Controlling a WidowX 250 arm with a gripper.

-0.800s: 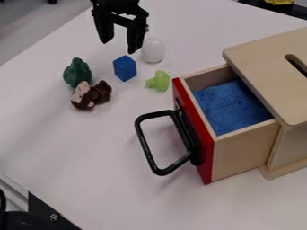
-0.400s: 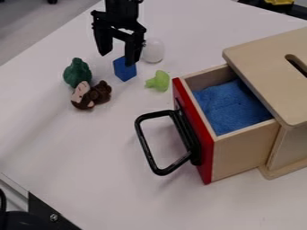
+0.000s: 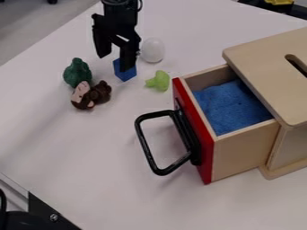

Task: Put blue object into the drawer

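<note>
Broadly, the white worktop [image 3: 90, 157] spans the view, its upper-left edge running on a diagonal and its lower-left edge crossing the bottom corner. The wooden box [image 3: 273, 63] stands toward the right, cut off by the view's edge. Its drawer [image 3: 243, 152] is pulled partly out beneath the slotted top, which hides the rear; blue lining [image 3: 231, 108] covers the visible floor. The black handle [image 3: 147, 147] juts from the red front, well apart from the lower-left edge.

Near the upper-left edge hangs the gripper [image 3: 115, 55], its jaws spread and grasping nothing. One of its fingers [image 3: 129, 56] hides part of the blue block [image 3: 124, 73], which sits on the worktop, outside the drawer; whether they touch cannot be told. Just beside that finger stands the white egg-shaped object [image 3: 152, 50]. Left of the block, the brown toy monkey [image 3: 92, 95] lies against the dark green toy [image 3: 77, 72], nearer the upper-left edge. The light green toy [image 3: 159, 81] lies between block and drawer.
</note>
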